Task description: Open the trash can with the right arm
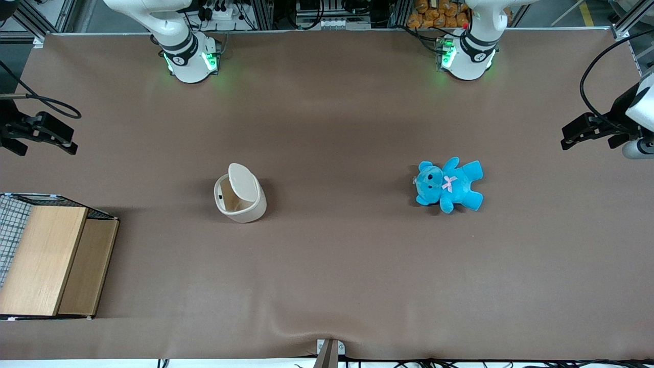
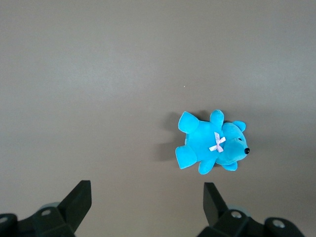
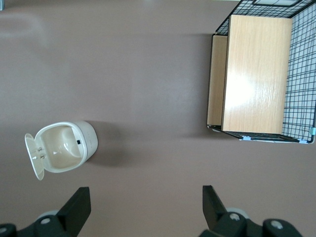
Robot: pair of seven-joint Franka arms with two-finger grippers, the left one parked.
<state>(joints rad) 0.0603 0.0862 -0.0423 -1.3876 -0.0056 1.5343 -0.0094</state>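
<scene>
Since the trash can [image 1: 240, 193] near the table's middle shows its lid [image 1: 243, 182] raised and tan interior exposed, the task appears complete — nothing left. The gripper [image 1: 43, 134] hangs well apart, toward the working arm's end, fingers spread, empty.

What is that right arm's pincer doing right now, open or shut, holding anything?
Right pincer: open, holding nothing, hanging above the table away from the trash can, whose lid is already flipped up.
</scene>
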